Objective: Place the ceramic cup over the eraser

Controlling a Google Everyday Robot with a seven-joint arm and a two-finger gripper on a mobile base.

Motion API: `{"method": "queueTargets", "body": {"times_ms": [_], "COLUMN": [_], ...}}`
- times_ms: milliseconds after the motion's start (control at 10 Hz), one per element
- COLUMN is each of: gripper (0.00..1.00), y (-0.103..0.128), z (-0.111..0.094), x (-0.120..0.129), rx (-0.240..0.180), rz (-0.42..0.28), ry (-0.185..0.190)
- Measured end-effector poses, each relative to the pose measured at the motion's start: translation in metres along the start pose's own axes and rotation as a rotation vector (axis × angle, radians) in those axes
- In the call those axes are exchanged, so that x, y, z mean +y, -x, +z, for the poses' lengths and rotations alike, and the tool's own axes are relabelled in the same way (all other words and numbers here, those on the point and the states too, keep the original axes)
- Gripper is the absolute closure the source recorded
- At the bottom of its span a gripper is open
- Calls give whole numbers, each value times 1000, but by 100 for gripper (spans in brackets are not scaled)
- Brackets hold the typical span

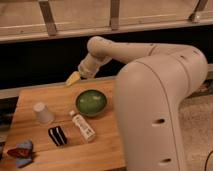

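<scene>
In the camera view, the claw [73,78] with its yellowish tip hangs in the air over the far edge of the light brown wooden desk [37,94]. It is a little to the left of the round green bowl [91,103]. Nothing shows in the claw. I cannot tell if it is wide or narrow.

The small plain white ceramic cup [43,113] stands on the left side of the desk, well apart from the claw. The small black eraser with white stripes [57,135] lies nearer and a bit to the right of the cup, close by but not touching it. A slim white bottle with a label [83,126] lies just beside the eraser on its right. Some flat blue and red pieces [20,152] sit at the near left corner.

The cup is likely hard, smooth and light. It could slip, and it could chip if dropped. I think the best hold is around its sides, coming down from above.

The desk looks flat and steady. Behind it is a dark wall with a pale rail. The robot's big white body fills the right side.
</scene>
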Motion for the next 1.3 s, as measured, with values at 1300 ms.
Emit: {"method": "queueTargets", "body": {"times_ms": [1300], "gripper": [20], "y": [33], "z": [41], "x": [46], "rx": [71], "rz": [-125], "ry": [33]}}
